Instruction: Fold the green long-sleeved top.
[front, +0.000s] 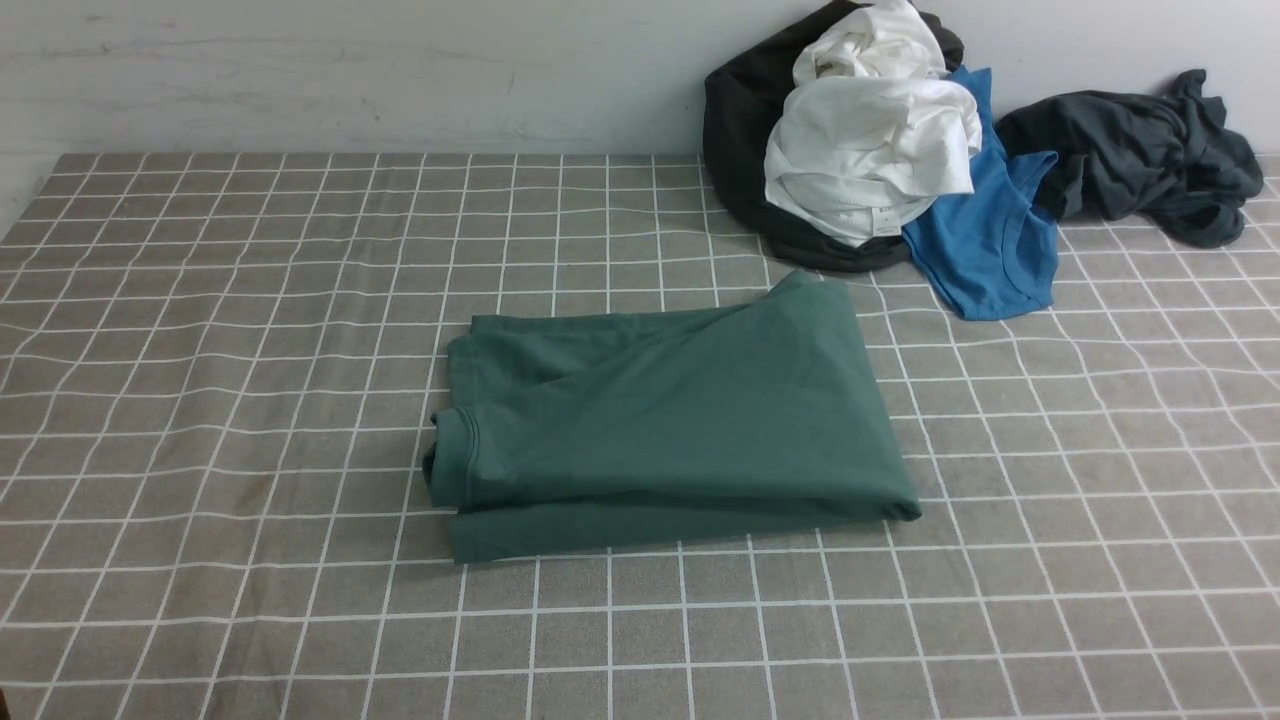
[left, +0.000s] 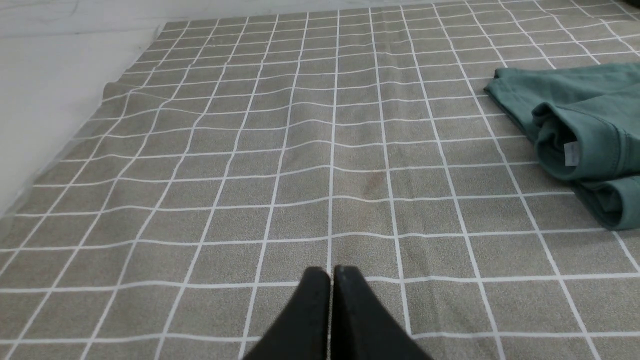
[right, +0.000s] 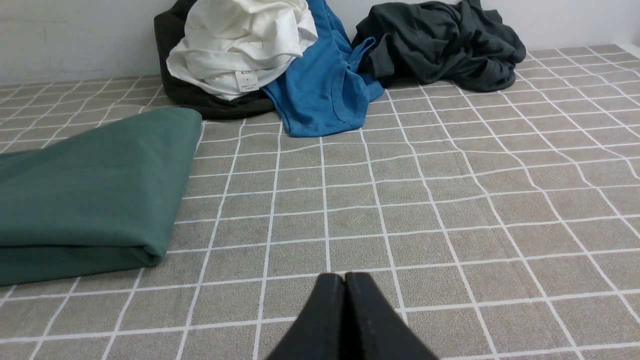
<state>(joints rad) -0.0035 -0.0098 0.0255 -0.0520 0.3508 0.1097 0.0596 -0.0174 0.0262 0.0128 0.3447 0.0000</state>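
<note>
Green top (front: 668, 420) lies folded into a squat packet on the checked cloth (front: 200, 400), and from where I sit the job looks all but done. Both claws are pinched shut with nothing in them. Neither arm shows in the front view, so I place them by their wrist cameras.

Seen from the left claw (left: 330, 272), the top (left: 575, 130) lies ahead and off toward the other arm, apart from the tips, with its rolled neck end and white label (left: 571, 153) turned my way. Seen from the right claw (right: 344, 278), the top (right: 90, 195) lies ahead and off toward the left arm, its smooth folded edge nearest — apart as well. So the packet sits between the two claws, long axis running across from one to the other, and I judge neither clearly nearer.

If I tidy anything, it would be the loose layers at the neck end — the left claw's side. The heap of white, blue and dark clothes (right: 280, 55) beyond the right claw stays out of it.
</note>
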